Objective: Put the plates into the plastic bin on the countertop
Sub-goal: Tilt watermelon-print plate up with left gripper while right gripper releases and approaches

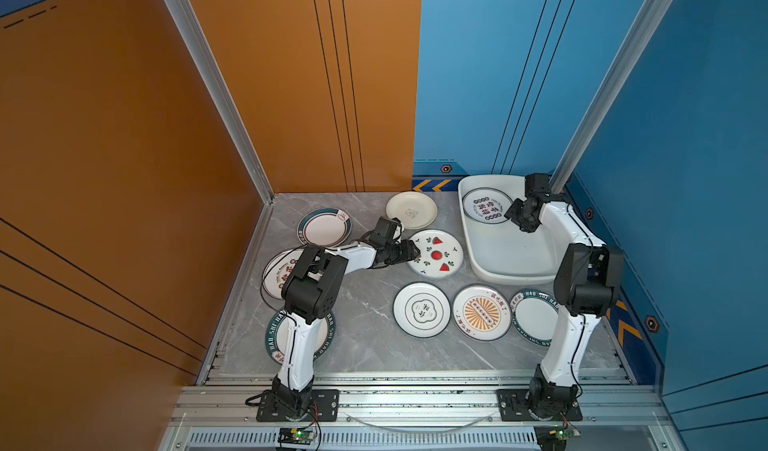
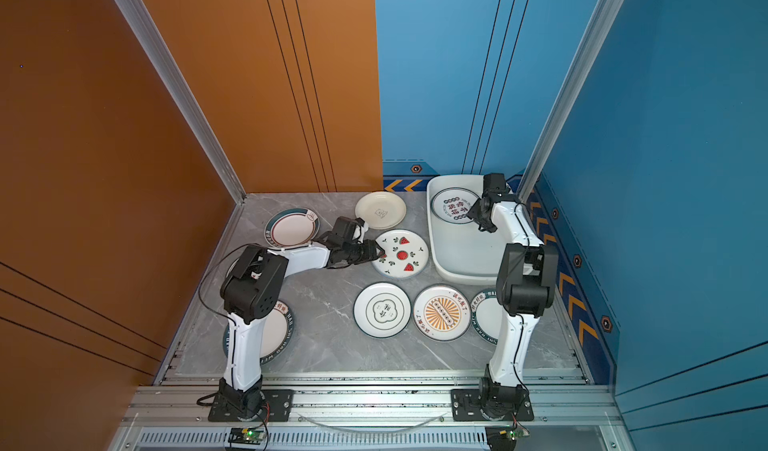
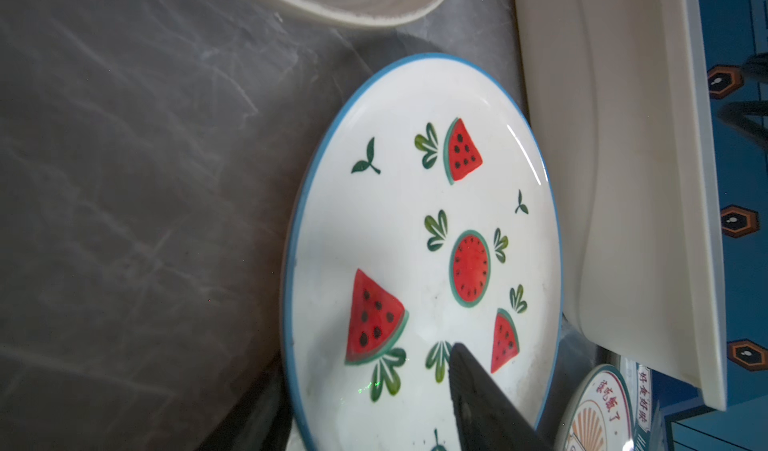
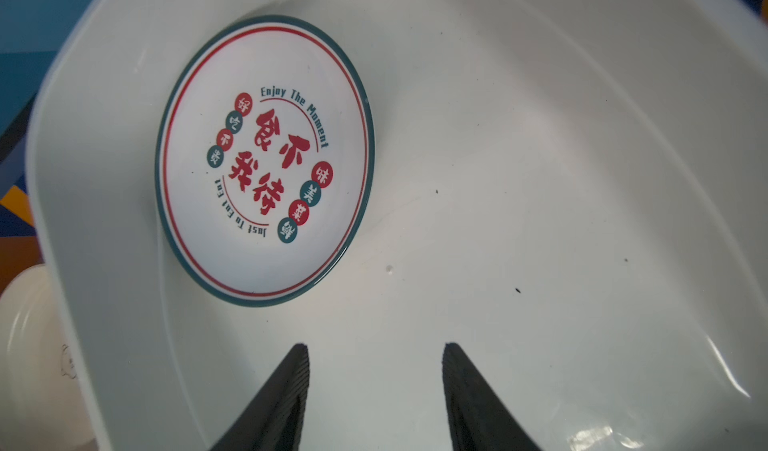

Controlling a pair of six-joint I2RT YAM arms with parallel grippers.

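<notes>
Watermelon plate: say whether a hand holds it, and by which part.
The left hand straddles the rim of the watermelon plate, one finger over it, the other beyond its edge; whether it grips cannot be told. The right hand is open, holding nothing.

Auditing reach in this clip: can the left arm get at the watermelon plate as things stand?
Likely yes: the left end effector sits at the rim of the watermelon plate, one finger over it, with nothing in between.
</notes>
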